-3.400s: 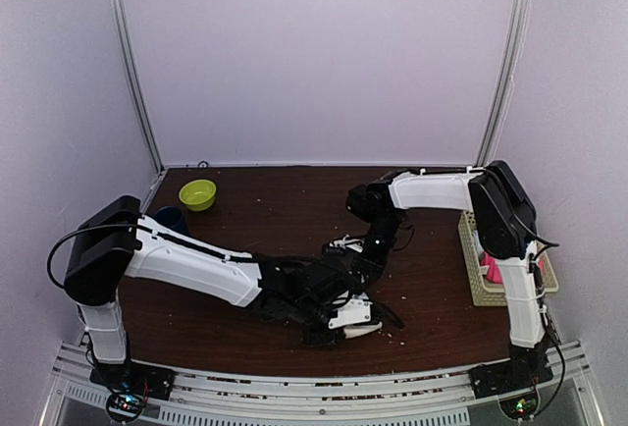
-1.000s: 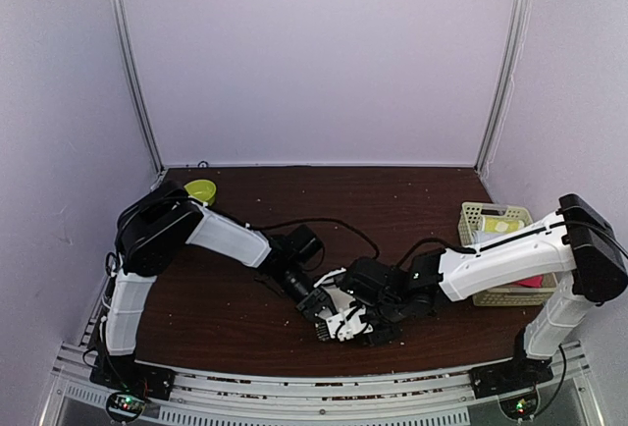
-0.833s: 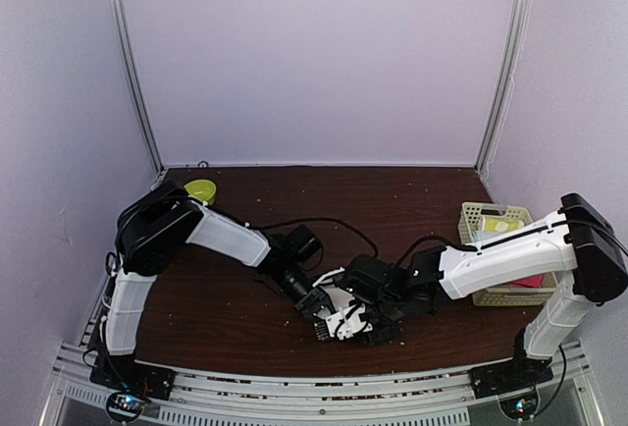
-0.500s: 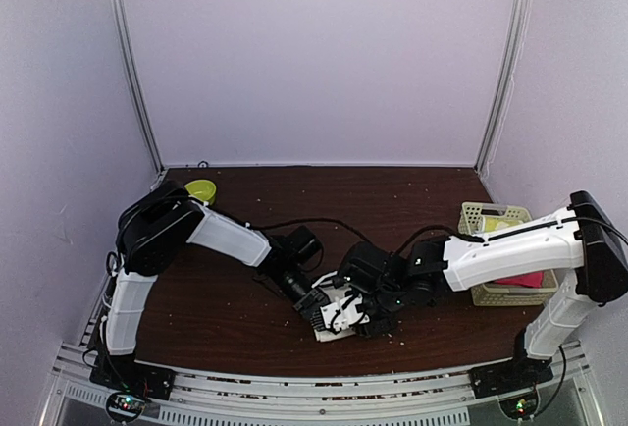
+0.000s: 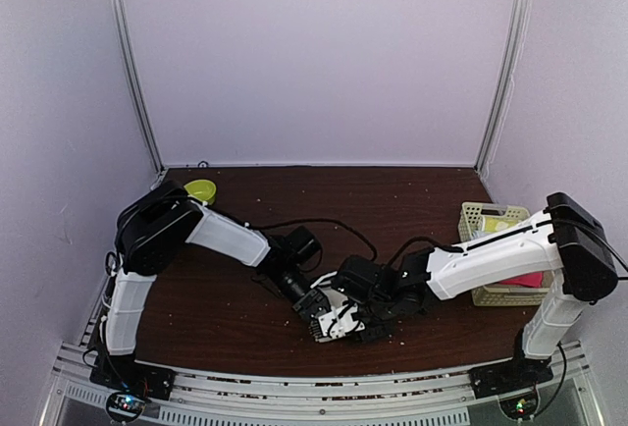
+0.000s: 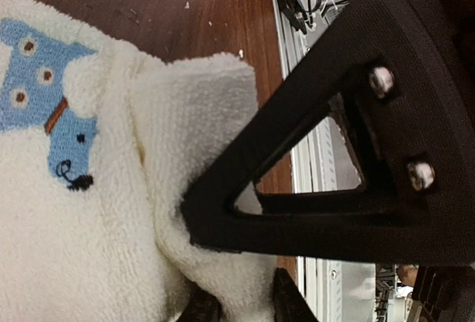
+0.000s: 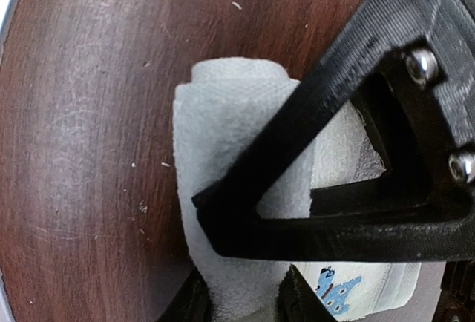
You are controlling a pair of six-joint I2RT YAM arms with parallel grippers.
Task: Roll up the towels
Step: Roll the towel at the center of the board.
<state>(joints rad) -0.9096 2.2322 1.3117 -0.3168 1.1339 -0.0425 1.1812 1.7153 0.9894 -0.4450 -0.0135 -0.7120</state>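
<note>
Two grippers on one cloth, that's the main hazard. The left gripper (image 6: 242, 304) and right gripper (image 7: 242, 297) both straddle the cream towel (image 5: 340, 321). It lies mostly flat on the table (image 5: 221, 323), with one edge folded over, near the front edge, about centre, between the two wrists.

Left wrist view: a folded lip of the towel runs between the fingers, with the blue mark (image 6: 46, 107) just beside it on the flatter part. Right wrist view: one end of the fold sits between the fingers. Neither pair stands wide. Can't tell whether either is really pinching or just loose around the pile.

Risks, my read:
- one side lets go while the other pulls: the roll springs open or skews into a cone
- uneven hold at the two ends: the roll telescopes
- terry loops catch on the ribbed fingers, so the cloth drags out when a finger backs off
- the fingers work very near each other and could knock together
- the towel is near the front edge, and a shove could slide it onto the rail

The pink towel (image 5: 526, 280) lies in the basket (image 5: 475, 212) at far right, mostly hidden under the right arm and well apart from both grippers.
</note>
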